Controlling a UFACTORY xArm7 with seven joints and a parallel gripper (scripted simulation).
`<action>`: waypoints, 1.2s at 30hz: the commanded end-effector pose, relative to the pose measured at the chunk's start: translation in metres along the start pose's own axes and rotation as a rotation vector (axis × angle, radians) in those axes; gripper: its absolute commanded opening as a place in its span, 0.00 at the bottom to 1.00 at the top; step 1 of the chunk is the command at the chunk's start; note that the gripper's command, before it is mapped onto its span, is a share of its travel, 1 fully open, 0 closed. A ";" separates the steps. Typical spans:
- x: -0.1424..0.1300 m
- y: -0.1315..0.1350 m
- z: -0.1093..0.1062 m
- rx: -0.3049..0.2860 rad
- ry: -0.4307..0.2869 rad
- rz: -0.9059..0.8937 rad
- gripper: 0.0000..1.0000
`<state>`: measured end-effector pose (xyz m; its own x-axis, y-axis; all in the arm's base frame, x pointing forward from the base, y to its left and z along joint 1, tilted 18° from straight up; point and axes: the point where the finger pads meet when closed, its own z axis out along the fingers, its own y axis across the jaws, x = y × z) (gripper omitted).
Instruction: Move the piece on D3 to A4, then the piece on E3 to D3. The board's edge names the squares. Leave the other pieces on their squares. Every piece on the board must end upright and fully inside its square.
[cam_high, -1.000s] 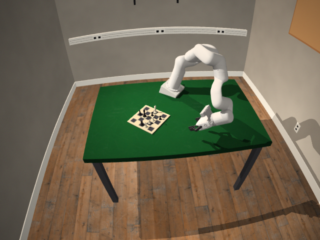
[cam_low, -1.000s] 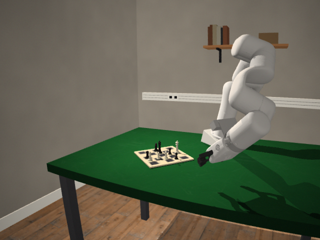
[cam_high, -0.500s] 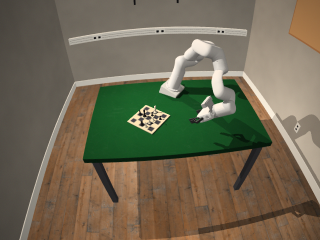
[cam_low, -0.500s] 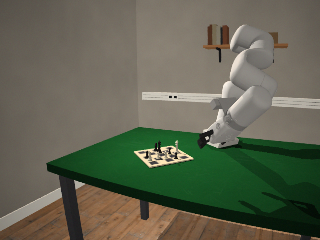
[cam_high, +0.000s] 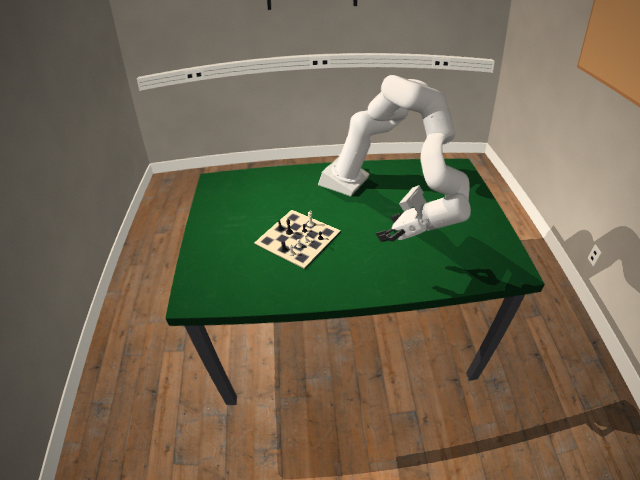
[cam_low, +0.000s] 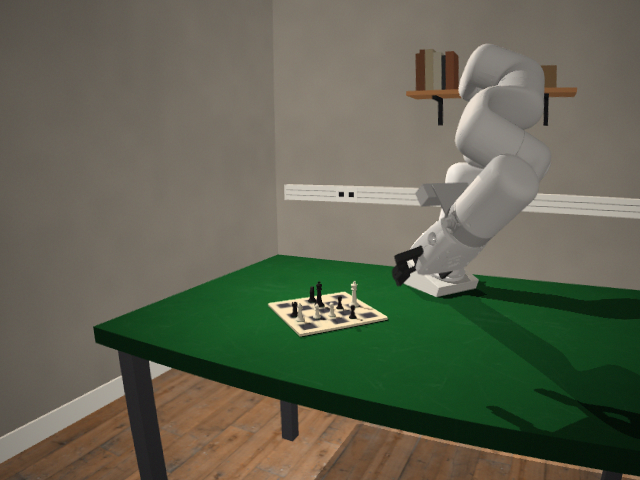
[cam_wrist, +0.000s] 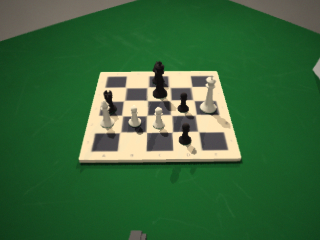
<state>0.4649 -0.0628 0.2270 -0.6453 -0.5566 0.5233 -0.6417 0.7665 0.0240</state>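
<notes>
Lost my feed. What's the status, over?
White arm's black hand open, empty, off the board. Small cream-and-dark chessboard untouched; all pieces upright. Tall white piece stands beside the black pawn.

White seven-joint arm (cam_high: 436, 129) arched high from its base (cam_high: 330, 184), forearm folded low, wrist pitched forward and down, black gripper (cam_high: 388, 235) above the surface, fingers (cam_low: 400, 268) spread fully wide, nothing between the jaws

Cream-and-dark checkered board (cam_wrist: 97, 152), black and white pieces, green table (cam_wrist: 50, 75).
</notes>
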 end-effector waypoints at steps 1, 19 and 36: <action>0.042 -0.029 0.029 -0.052 -0.097 0.110 1.00; 0.140 -0.057 0.125 -0.198 -0.367 0.414 1.00; 0.196 -0.027 0.222 -0.345 -0.665 0.751 1.00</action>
<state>0.2888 -0.2539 0.1537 -0.9996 0.0132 0.0254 0.0169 0.9881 0.1526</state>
